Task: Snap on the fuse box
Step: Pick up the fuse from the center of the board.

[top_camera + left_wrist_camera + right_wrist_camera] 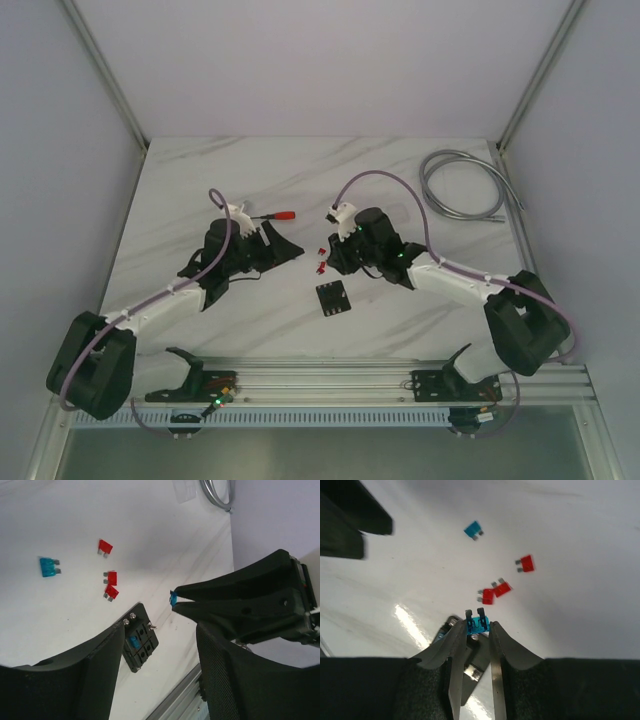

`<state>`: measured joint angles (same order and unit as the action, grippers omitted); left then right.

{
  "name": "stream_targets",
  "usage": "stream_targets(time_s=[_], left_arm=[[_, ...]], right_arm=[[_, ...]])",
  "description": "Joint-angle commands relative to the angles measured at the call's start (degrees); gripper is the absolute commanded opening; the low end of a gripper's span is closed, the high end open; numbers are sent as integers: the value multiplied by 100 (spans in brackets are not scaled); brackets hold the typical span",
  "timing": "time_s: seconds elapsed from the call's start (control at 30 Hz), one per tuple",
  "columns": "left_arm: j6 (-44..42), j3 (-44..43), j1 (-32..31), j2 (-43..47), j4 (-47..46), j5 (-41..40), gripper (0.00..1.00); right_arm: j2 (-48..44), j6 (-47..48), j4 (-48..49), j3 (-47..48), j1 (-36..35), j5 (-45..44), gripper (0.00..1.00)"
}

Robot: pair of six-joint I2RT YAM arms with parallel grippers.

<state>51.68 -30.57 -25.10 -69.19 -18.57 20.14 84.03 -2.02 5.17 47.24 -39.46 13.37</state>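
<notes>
The black fuse box (333,299) lies flat on the marble table, near the middle front. In the left wrist view the fuse box (140,644) has one blue fuse seated in a slot. My right gripper (328,258) is shut on a blue fuse (478,625), prongs pointing away, held a little above the fuse box (476,650). The left wrist view shows that blue fuse (173,599) pinched at the right gripper's tips. My left gripper (160,672) is wide open and empty, hovering left of the box.
Three red fuses (495,591) and one loose blue fuse (472,529) lie on the table beyond the box. A red-handled screwdriver (275,215) lies near the left arm. A grey cable coil (465,185) sits at the back right.
</notes>
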Motion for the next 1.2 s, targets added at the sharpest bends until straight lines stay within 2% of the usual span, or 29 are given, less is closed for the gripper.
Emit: stream_targets(time_s=[0.0,0.3,0.63,1.17], left_arm=[[170,-186,-110,-246,-494,208,65],[383,-204,-255,-593,-912,309,50],[551,-208,-389,-785,-1146,366,45],[910,60,-400,-795,-1371,227,33]], right_arm=[[-153,-75,356,266,-216,158,21],[-203,-173,643,224,-449,314,21],[-193,-201,933,250,-566,389,21],[-203,-307,1171,208,-625,360,21]])
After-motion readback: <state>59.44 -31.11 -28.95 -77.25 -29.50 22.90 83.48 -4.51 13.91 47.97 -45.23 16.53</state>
